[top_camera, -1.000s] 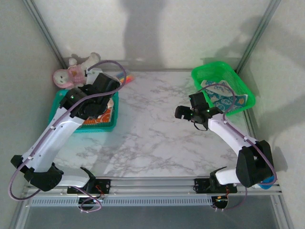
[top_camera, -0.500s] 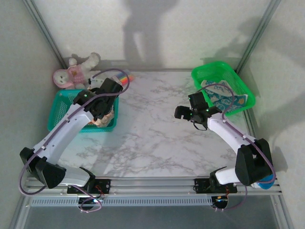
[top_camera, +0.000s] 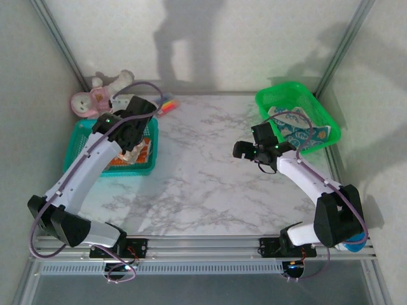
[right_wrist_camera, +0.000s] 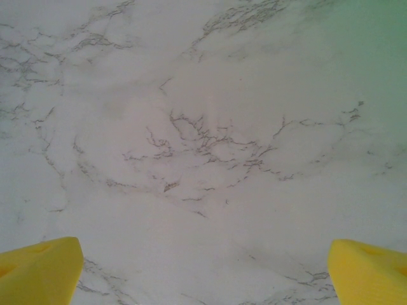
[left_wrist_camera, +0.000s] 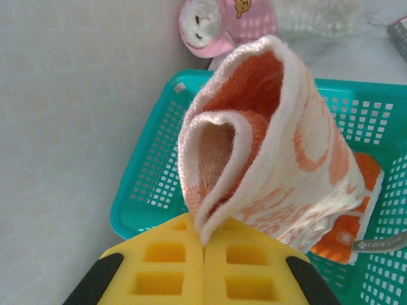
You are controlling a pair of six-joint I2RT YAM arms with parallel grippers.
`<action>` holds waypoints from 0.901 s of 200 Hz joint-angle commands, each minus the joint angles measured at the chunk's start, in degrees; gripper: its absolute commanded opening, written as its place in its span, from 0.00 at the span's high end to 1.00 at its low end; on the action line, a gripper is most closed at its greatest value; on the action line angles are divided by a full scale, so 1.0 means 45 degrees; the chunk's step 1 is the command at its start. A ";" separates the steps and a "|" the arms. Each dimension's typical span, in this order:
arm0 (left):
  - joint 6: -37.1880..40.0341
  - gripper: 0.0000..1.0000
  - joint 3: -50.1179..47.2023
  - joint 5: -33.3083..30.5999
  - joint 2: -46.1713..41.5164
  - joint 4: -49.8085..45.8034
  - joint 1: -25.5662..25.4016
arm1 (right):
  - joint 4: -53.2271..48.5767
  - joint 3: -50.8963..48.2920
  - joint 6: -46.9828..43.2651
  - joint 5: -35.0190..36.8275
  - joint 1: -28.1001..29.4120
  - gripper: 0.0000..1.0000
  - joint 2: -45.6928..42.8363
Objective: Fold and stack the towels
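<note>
My left gripper (left_wrist_camera: 205, 240) is shut on the edge of a pale peach towel (left_wrist_camera: 280, 140) with orange print, which hangs bunched and rolled above the teal basket (left_wrist_camera: 152, 184). A bright orange towel (left_wrist_camera: 359, 216) lies in that basket underneath. From above, the left gripper (top_camera: 131, 135) is over the teal basket (top_camera: 81, 136), and the hanging peach towel (top_camera: 137, 152) shows below it. White-and-blue towels (top_camera: 297, 131) lie in the green basket (top_camera: 287, 98) at the back right. My right gripper (top_camera: 245, 151) hovers open over bare marble, its yellow fingertips (right_wrist_camera: 39, 272) wide apart.
A pink-and-white plush toy (top_camera: 95, 96) lies behind the teal basket against the wall, also in the left wrist view (left_wrist_camera: 219, 22). A small striped coloured object (top_camera: 166, 103) sits beside it. The marble table (top_camera: 203, 171) lies between the two baskets, with grey walls on three sides.
My left arm has moved lower over the teal basket, with the peach towel in its grip. The right arm has not moved.
</note>
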 commanded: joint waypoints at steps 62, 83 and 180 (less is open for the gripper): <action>-0.0659 1.00 0.0694 0.2527 0.0512 0.0240 0.0092 | -0.0102 0.0054 -0.0071 0.0107 -0.0045 0.01 0.0237; -0.0743 1.00 0.0916 0.2934 0.0575 0.0204 0.0073 | -0.0082 0.0048 -0.0058 0.0098 -0.0038 0.01 0.0314; -0.0686 1.00 0.1416 0.3523 0.0802 0.0252 0.0078 | 0.0084 -0.0030 0.0113 0.0109 -0.0048 0.01 0.0590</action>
